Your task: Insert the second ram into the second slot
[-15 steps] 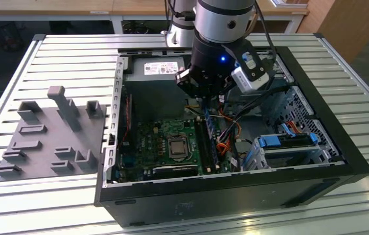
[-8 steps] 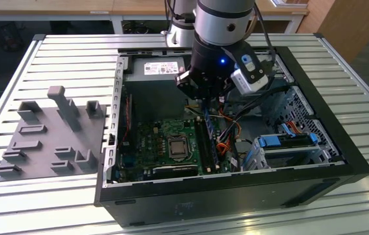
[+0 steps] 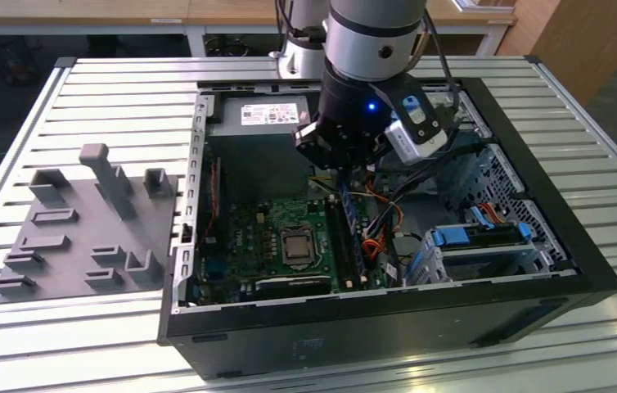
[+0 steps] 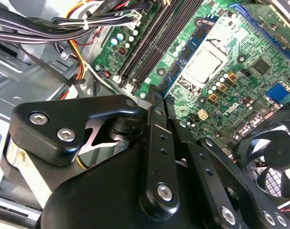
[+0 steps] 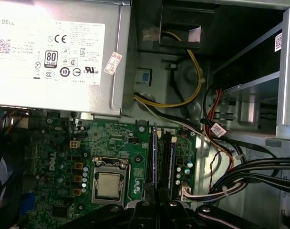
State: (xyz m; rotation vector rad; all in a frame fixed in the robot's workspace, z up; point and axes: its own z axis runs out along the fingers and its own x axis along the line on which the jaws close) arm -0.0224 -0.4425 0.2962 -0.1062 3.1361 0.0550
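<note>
Pinching the second ram between them, the closed jaws hold it over the motherboard, beside another memory stick.

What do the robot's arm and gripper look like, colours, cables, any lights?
The arm is a silver-grey tube with a black wrist section showing a small blue light and a silver camera box mounted on, black cables running alongside. The gripper is matte black, built of flat links with silver screw heads.

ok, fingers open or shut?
Shut on the second ram: in the first wrist view its thin blue edge runs straight in between the fingers; in the second wrist view their tips nearly meet.
</note>
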